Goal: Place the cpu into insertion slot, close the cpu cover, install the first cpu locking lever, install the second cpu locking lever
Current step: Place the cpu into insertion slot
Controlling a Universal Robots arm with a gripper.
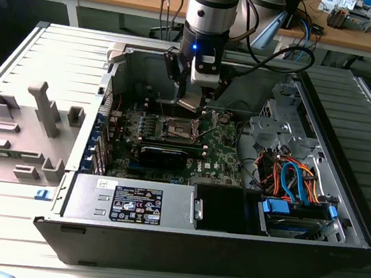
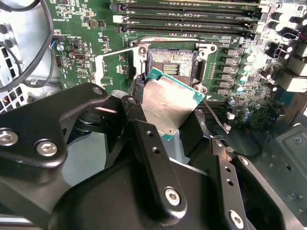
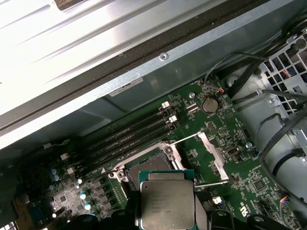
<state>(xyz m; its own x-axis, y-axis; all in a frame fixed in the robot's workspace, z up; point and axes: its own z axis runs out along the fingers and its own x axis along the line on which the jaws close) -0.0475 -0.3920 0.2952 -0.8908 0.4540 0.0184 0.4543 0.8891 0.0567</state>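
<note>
My gripper is shut on the cpu, a flat square chip with a silver-grey top. The chip hangs tilted just above the insertion slot on the green motherboard. In the second wrist view the cpu sits between two black fingers, with one corner over the rim of the insertion slot. In the first wrist view the cpu partly hides the insertion slot. The cpu cover is flipped open beside the slot, also seen as a silvery frame. A thin wire locking lever stands released.
The motherboard lies inside an open computer case. A grey power supply sits at the near side, and a drive bay with orange and blue cables at the exterior view's right. Memory slots run beside the socket. Grey fixtures stand outside.
</note>
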